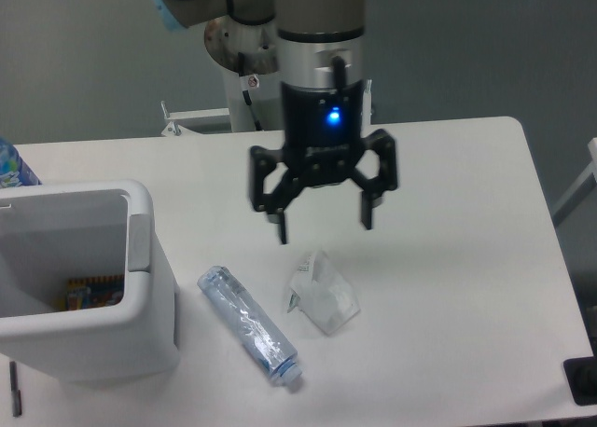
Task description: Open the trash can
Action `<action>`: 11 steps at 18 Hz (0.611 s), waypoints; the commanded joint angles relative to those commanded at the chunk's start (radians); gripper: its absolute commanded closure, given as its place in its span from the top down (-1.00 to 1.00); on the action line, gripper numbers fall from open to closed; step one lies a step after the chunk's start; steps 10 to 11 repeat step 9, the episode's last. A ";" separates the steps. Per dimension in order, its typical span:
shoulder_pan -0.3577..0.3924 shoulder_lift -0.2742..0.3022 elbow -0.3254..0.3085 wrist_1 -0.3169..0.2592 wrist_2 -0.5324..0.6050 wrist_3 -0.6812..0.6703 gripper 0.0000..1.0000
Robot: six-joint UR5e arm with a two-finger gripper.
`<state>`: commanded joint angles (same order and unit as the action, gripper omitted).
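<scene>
The white boxy trash can (140,334) stands at the front left of the table. Its top is open and I see into it; something orange and dark (93,290) lies at its bottom. A grey tab (138,242) sits on its right rim. Its lid (28,203) seems to be tipped up at the back rim, but I cannot tell for sure. My gripper (323,224) hangs open and empty above the table's middle, to the right of the can and above a small clear plastic bag (322,294).
A clear plastic bottle (248,325) lies on its side between the can and the bag. A blue-patterned object (13,166) shows at the left edge behind the can. The white table (466,259) ends at the right, where a dark object (583,380) sits beyond its corner.
</scene>
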<state>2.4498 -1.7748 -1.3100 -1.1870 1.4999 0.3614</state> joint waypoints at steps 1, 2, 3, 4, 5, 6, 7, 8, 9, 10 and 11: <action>-0.002 -0.002 0.000 -0.015 0.031 0.057 1.00; -0.002 -0.005 -0.002 -0.022 0.058 0.101 1.00; -0.003 -0.011 0.000 -0.022 0.084 0.123 1.00; -0.005 -0.014 -0.002 -0.022 0.112 0.128 1.00; -0.006 -0.015 -0.002 -0.019 0.135 0.131 1.00; -0.006 -0.017 -0.002 -0.019 0.140 0.132 1.00; -0.003 -0.017 -0.002 -0.017 0.140 0.136 1.00; -0.002 -0.015 0.000 -0.016 0.140 0.136 1.00; -0.002 -0.015 0.000 -0.016 0.138 0.136 1.00; -0.002 -0.015 0.000 -0.016 0.138 0.136 1.00; -0.002 -0.015 0.000 -0.016 0.138 0.136 1.00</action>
